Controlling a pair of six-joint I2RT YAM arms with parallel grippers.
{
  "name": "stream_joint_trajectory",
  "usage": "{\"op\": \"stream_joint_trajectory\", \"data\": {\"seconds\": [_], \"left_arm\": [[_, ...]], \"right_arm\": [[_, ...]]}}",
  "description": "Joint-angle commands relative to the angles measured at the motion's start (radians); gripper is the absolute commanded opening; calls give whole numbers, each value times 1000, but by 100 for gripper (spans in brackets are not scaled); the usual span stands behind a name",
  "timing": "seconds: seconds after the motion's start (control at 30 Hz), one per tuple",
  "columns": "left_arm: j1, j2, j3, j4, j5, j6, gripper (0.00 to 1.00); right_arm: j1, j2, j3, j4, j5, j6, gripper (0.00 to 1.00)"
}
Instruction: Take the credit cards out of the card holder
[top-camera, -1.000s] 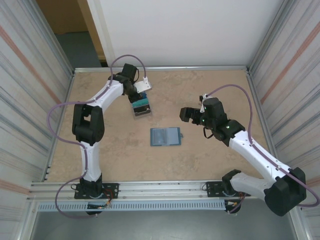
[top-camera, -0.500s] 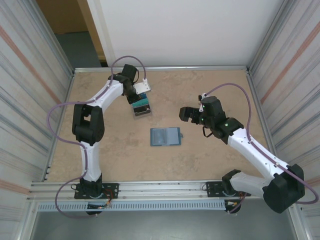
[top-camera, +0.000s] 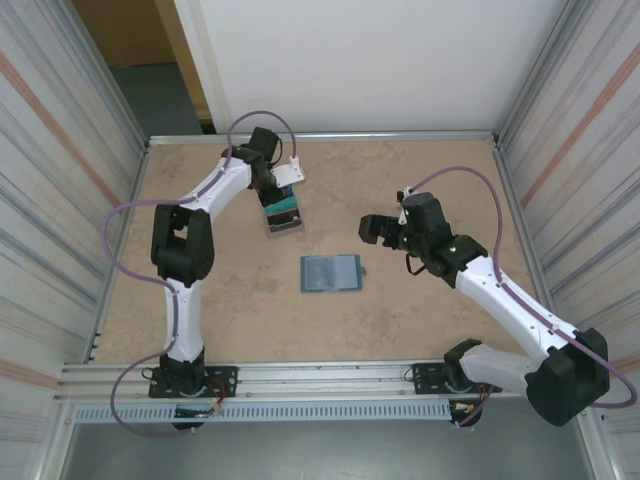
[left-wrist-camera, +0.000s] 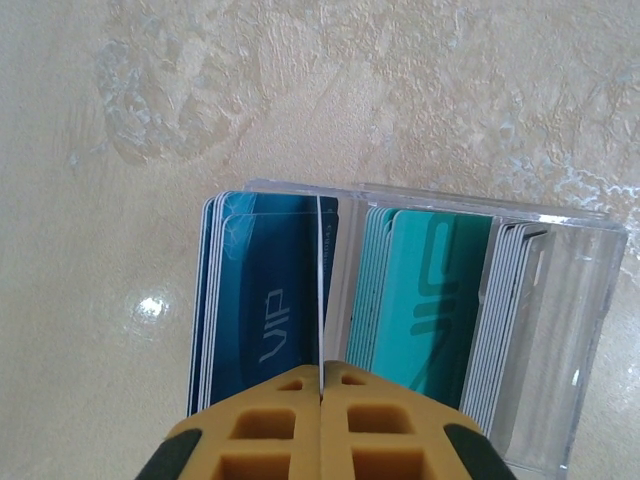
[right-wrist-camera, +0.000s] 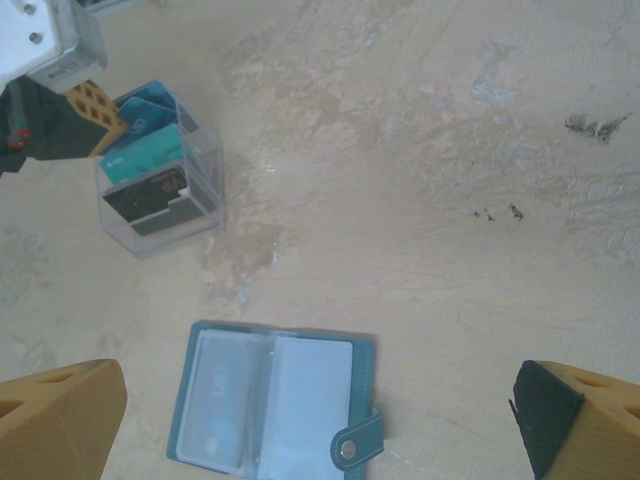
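Card holder (top-camera: 331, 272) lies open, pockets up, in the middle of the worktop (top-camera: 420, 170). Your right fingers (top-camera: 372, 228) hang spread wide and empty, above it and just to its right. Credit cards (left-wrist-camera: 430, 290) stand in a clear box (left-wrist-camera: 590, 330) further back on the left. Your left fingers (left-wrist-camera: 322, 375) are pressed tight together directly over them. A thin pale edge runs out from the seam; you cannot tell whether it is a held card.
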Motion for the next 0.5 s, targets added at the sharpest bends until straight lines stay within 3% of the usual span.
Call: {"op": "stream_joint_trajectory", "data": {"seconds": [0.0,0.47], "left_arm": [[-14,33,27,-41,41,-35,2],[-30,50,62,-44,65,-142,2]], "right_arm": [[4,-26,28,-23,30,22,99],[3,-23,17,-5,17,26,99]]}}
